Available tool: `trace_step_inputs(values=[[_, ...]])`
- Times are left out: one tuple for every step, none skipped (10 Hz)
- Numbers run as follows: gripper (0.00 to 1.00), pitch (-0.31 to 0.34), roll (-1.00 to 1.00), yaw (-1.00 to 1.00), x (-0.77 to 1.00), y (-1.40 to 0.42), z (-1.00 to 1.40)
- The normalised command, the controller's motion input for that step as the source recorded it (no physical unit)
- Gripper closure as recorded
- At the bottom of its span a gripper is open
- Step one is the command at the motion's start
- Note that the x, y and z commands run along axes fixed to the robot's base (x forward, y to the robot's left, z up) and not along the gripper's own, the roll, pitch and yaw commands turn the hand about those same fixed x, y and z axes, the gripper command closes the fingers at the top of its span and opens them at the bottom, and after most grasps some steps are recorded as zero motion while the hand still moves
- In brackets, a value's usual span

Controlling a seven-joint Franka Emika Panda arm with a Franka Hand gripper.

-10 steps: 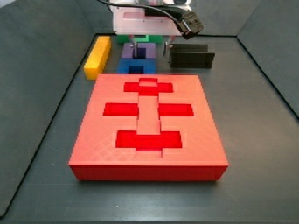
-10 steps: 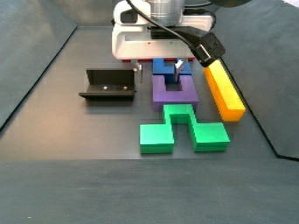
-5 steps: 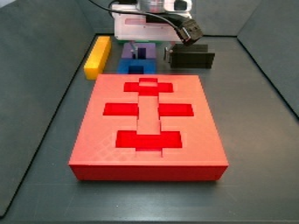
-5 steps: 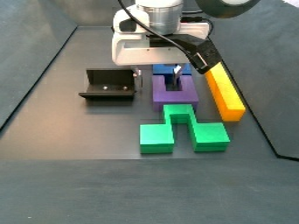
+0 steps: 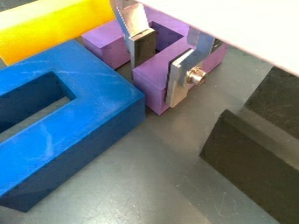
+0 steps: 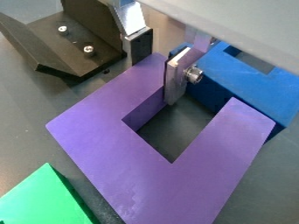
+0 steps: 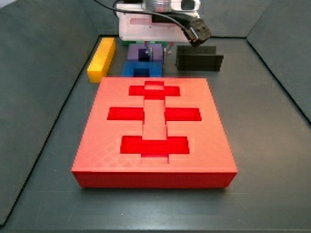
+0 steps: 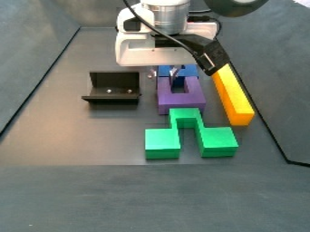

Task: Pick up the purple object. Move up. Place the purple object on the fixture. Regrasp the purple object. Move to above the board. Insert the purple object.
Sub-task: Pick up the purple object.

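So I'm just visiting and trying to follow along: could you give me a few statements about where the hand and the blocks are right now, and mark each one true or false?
1. The hand is down at the purple object, one finger in its notch, one outside a prong. True.
2. The purple object already sits on the fixture. False: it lies on the floor beside it.
3. A green block lies next to the purple object. True.
4. A piece fills the board recess. False: the recesses are empty.
5. The yellow bar lies on the board. False: it lies on the floor.
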Motion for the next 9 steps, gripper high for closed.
trace_step_inputs(values=[[1.00, 0.000, 0.00, 0.00, 0.00, 0.00, 0.00], [1.00, 0.000, 0.00, 0.00, 0.00, 0.00, 0.00], [1.00, 0.000, 0.00, 0.00, 0.00, 0.00, 0.00], [1.00, 0.000, 0.00, 0.00, 0.00, 0.00, 0.00], [1.00, 0.000, 0.00, 0.00, 0.00, 0.00, 0.00], [1.00, 0.000, 0.00, 0.00, 0.00, 0.00, 0.00], [1.00, 0.000, 0.00, 0.00, 0.00, 0.00, 0.00], [1.00, 0.000, 0.00, 0.00, 0.00, 0.00, 0.00], [1.00, 0.000, 0.00, 0.00, 0.00, 0.00, 0.00]])
